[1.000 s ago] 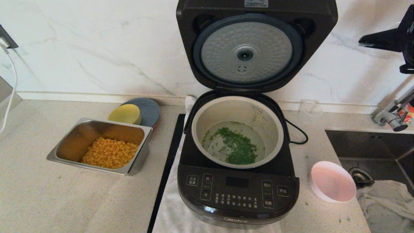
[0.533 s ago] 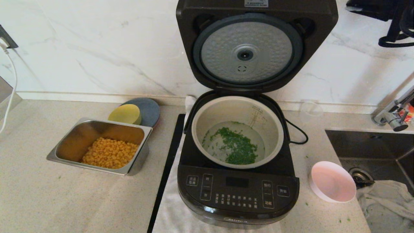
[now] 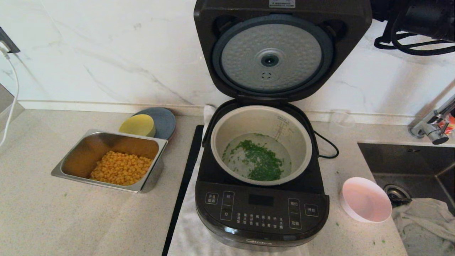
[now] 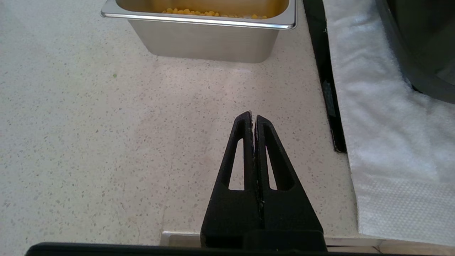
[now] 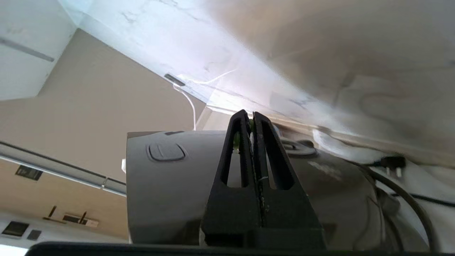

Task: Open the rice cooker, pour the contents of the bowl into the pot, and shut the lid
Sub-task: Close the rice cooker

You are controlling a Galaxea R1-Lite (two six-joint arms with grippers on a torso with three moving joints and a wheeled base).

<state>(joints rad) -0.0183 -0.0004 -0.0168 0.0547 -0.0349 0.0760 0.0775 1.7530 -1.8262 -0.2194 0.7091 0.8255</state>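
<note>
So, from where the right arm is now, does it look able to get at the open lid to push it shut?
Probably yes. The right gripper, fingers shut and empty, is raised behind the upright lid, facing its glossy outer top. Nothing shows between them, though the remaining gap can't be judged.

Rice cooker (image 3: 262,209) front lip is showing "Midea" script, faintly. Panel buttons are bearing white characters, too small to read. Lid (image 3: 280,49) sticker is illegible.
</note>
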